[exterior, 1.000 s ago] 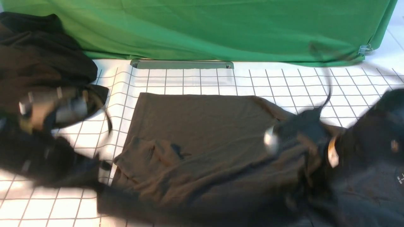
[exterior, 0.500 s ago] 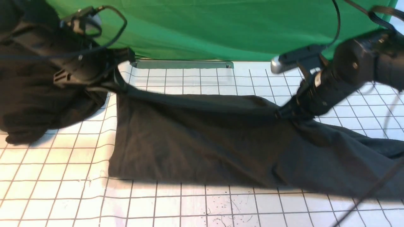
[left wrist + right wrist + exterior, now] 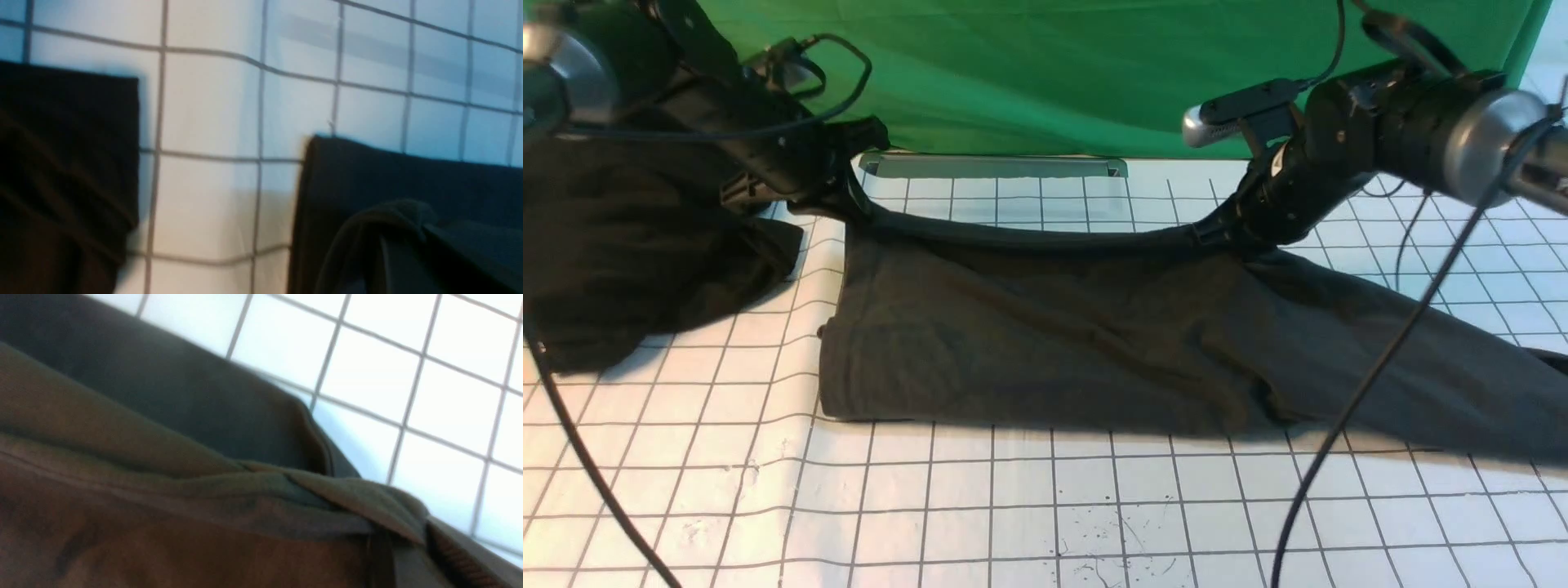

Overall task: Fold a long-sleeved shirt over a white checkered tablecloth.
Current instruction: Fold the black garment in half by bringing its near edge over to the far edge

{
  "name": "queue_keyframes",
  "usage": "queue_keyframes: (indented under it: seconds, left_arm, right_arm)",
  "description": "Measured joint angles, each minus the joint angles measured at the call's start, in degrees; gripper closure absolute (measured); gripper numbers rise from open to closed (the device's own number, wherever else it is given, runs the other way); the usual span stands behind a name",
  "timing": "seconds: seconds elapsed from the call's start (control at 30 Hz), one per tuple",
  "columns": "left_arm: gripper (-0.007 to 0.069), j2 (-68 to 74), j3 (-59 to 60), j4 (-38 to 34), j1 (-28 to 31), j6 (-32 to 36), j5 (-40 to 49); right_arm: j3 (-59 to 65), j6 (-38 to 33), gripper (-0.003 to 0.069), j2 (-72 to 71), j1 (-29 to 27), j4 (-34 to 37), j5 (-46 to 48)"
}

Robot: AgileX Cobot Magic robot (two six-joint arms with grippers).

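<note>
- Charcoal long-sleeved shirt [image 3: 1045, 343] lies across the middle of the white checkered tablecloth [image 3: 1045, 506], one sleeve trailing toward its right edge.
- Left jaws and right jaws are each clamped on its raised far edge, one at either end.

Left arm [image 3: 727, 122] is out at the far left, left tool [image 3: 845, 192] angled down and clamped tight on the long-sleeved shirt [image 3: 1054, 327]. Right arm [image 3: 1405, 131] reaches in from the far right (wrist tipped down and leftward), right tool [image 3: 1217, 233] pinched closed on the same far edge.
</note>
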Motion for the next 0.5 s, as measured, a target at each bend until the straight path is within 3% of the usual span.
queue_keyframes:
  seconds: [0.27,0.47,0.5]
  left_arm:
    - [0.0605,4.47,-0.06,0.0,0.0,0.08,-5.68]
    - [0.0559,5.23,-0.18,-0.18,0.0,0.08,-8.36]
    - [0.0522,5.23,-0.72,-0.18,0.0,0.02,-9.08]
  right_arm:
    - [-0.29,0.0,0.0596,5.68,-0.04,-1.1,-6.19]
    - [-0.75,0.5,0.0433,6.33,-0.21,-1.77,-8.71]
    - [-0.88,0.96,0.0361,6.43,-0.21,-1.88,-9.91]
